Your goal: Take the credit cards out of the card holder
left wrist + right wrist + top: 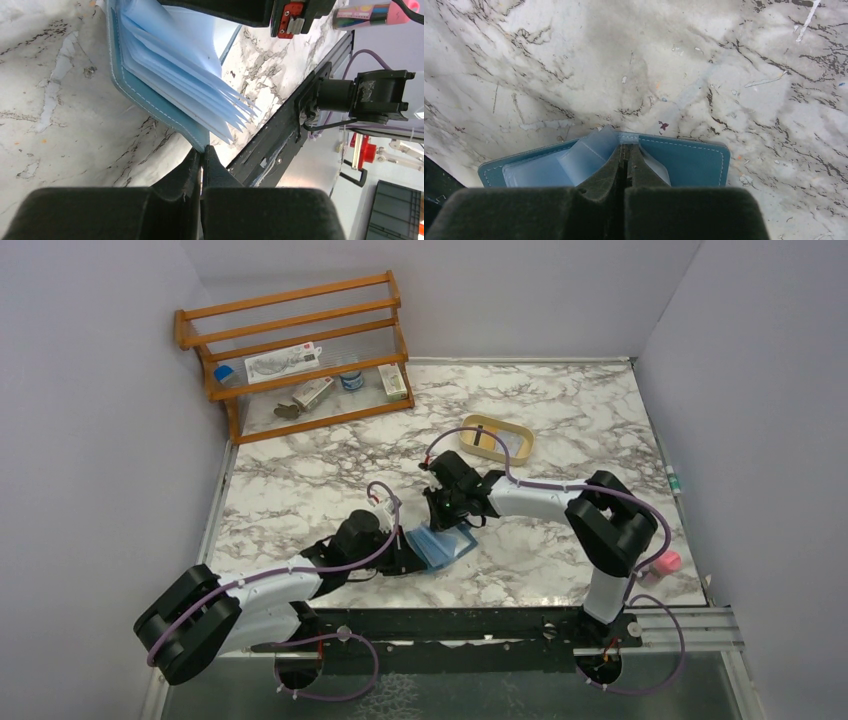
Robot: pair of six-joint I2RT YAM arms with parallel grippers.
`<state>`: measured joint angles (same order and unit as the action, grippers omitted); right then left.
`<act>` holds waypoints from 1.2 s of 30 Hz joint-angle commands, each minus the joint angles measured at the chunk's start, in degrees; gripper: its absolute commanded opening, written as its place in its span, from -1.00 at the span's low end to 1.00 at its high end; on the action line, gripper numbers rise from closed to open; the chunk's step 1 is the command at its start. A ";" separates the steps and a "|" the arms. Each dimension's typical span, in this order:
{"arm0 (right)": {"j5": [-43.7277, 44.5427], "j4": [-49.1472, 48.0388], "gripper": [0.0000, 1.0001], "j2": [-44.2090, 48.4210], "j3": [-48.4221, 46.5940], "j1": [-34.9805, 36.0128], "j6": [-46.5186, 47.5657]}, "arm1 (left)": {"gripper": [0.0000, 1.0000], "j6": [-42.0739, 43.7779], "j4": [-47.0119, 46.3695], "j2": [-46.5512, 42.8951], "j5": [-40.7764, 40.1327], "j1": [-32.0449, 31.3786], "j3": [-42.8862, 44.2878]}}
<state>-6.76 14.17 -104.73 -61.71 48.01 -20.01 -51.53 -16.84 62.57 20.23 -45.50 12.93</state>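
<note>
2 pincers meet at the card holder (445, 543), which lies open on the marble desk (320, 475) between the arms, toward the near edge.

Your left pincer (201, 150) is fully closed, and the near corner of the holder's teal cover runs in between its tips, so it has that cover pinched. In the left wrist view the cover tilts up off the desk, with the pale blue plastic sleeves (185, 75) fanned out above it in several thin leaves.

Your right pincer (626, 150) is also closed tight, with its tips at the holder's far edge, in the middle of that edge. From the right wrist view the pale sleeves bulge up on either side of its fingers (611, 167). You cannot tell from these views whether a card or the cover sits between the pads.

1 tan oval tray (497, 438) sits farther back on the desk, well apart from the holder, and 1 wooden rack (300, 340) stands in the far left corner.
</note>
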 commanded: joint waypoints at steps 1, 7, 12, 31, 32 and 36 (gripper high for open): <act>8.98 0.07 -0.89 -3.62 1.93 -1.73 3.71 | -1.00 -0.59 -1.54 -0.43 1.23 -0.47 -0.73; 12.69 3.31 0.09 5.51 -0.35 -2.44 4.58 | -1.00 1.53 3.53 -0.43 -2.78 -0.43 2.46; 13.69 9.53 0.21 12.57 -3.13 -2.50 4.41 | -1.00 5.11 9.65 0.18 -5.71 -0.30 6.87; 5.28 3.67 -0.16 24.97 9.69 6.48 -6.07 | -1.00 10.66 15.46 10.11 -6.84 0.14 16.13; 4.64 2.54 -0.16 24.74 10.28 6.48 -6.55 | -1.00 10.44 15.17 10.11 -6.75 0.14 15.41; 2.29 -2.36 -0.14 23.87 13.03 6.02 -8.18 | -1.00 9.64 14.80 9.99 -6.61 0.16 13.26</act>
<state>-0.38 19.75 -80.14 -50.54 54.52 -25.36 -42.15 -1.87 72.44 14.46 -45.45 28.51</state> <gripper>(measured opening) 0.427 0.010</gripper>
